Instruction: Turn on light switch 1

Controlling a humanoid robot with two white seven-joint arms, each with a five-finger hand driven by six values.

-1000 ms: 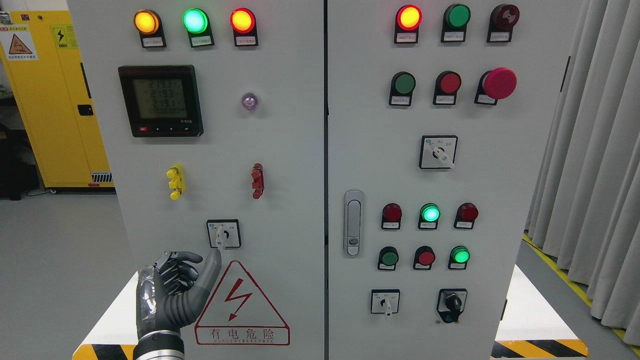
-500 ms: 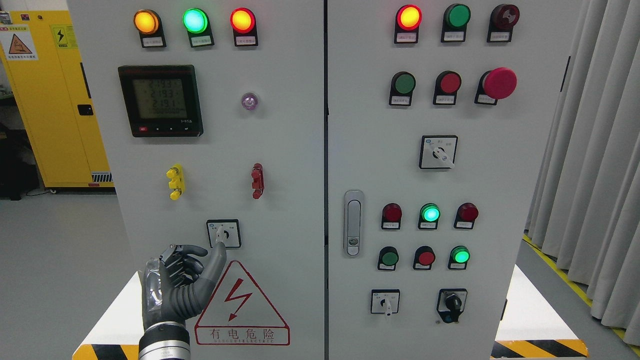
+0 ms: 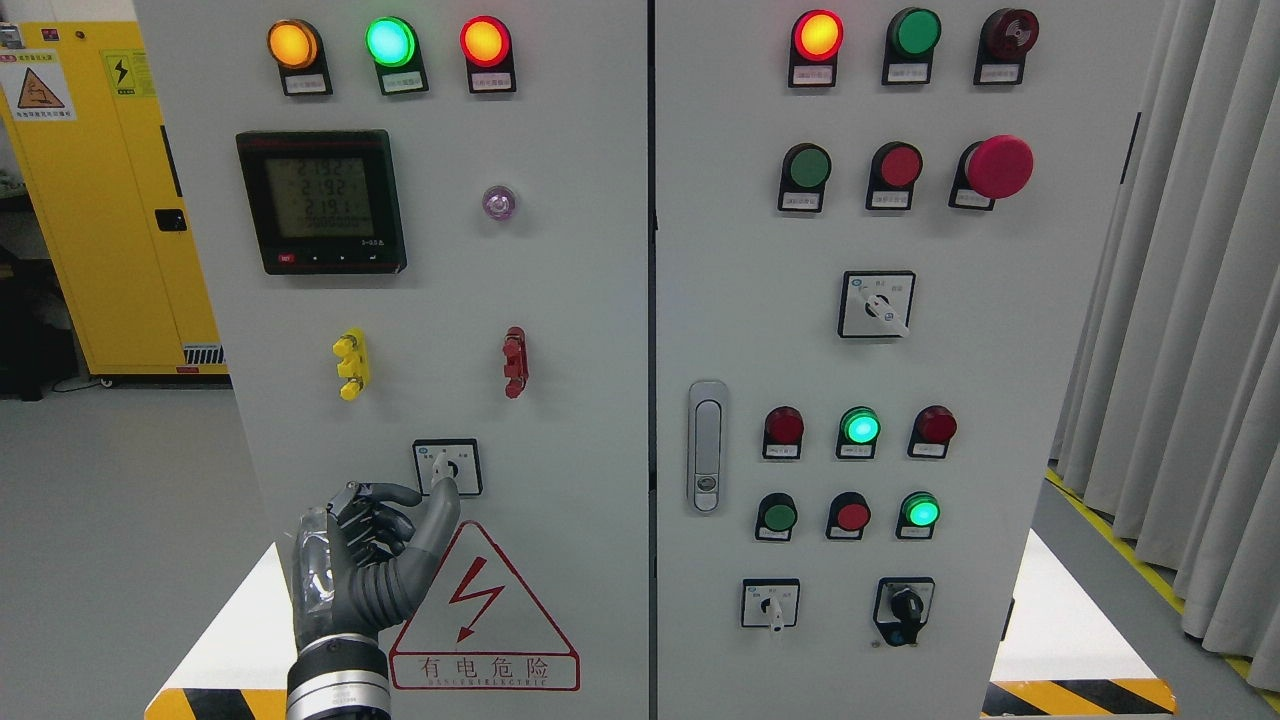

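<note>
Item: rotary light switch [image 3: 447, 467], square white plate with black hub and pale lever, low on the left door of a grey control cabinet [image 3: 560, 300], directly above a red-bordered triangular warning sign [image 3: 484, 620].

Item: left robot hand [image 3: 372, 560], dark grey, arm entering from the lower left edge. It stands just below and left of the switch. One finger [image 3: 440, 510] extends up and right, its tip touching the switch's lever at the plate's lower edge; the other fingers are curled toward the palm, holding nothing.

Item: digital meter [image 3: 322, 201], upper left door, screen lit.

Item: three lit indicator lamps [image 3: 390, 42], amber, green, red, along the top of the left door.

Item: yellow cabinet [image 3: 110, 200], background left.
</note>
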